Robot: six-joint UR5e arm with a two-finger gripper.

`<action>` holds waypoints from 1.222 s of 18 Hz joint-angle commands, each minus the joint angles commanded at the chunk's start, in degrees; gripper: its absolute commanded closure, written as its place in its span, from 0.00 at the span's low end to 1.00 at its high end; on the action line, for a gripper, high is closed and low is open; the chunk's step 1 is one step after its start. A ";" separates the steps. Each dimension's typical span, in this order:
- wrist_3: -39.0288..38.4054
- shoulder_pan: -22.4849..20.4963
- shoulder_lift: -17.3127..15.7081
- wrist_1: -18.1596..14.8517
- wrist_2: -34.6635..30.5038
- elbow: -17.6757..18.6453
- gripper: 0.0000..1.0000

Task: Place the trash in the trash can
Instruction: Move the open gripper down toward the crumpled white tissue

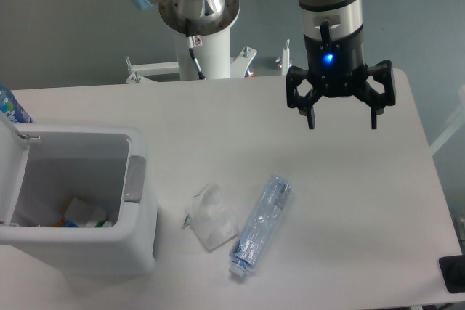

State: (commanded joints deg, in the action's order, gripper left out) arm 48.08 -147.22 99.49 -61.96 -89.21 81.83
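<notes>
Hand (342, 123) spread open above the counter's (349, 201) far right.
Wrapper (211, 216) and crushed bottle (260, 226) lie near-centre, right of the open trash can (138, 201).

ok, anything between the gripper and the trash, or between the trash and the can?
Nothing visible. The gripper hangs open above bare table, with the crushed bottle and crumpled wrapper lying below and to its left. The trash can sits left of the wrapper, lid open, the table between them bare.

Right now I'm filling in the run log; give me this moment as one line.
gripper: open, empty, above table | crumpled wrapper: on table | crushed bottle: on table beside it | trash can: lid open, some items inside | step: nothing grasped yet
</notes>
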 joint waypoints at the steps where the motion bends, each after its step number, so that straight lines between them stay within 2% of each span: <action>1: 0.00 0.00 0.00 0.00 -0.09 0.00 0.00; 7: -0.35 0.18 0.44 0.18 -0.09 0.44 0.00; 14: -2.71 0.79 0.35 2.90 2.45 6.14 0.00; 16: -5.43 1.41 0.61 4.91 6.48 7.20 0.00; 20: -8.35 1.58 1.58 4.40 14.48 9.05 0.00; 22: -8.44 1.76 1.67 4.39 18.44 11.59 0.00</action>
State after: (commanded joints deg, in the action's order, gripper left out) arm 39.64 -145.46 101.16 -57.57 -70.77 93.41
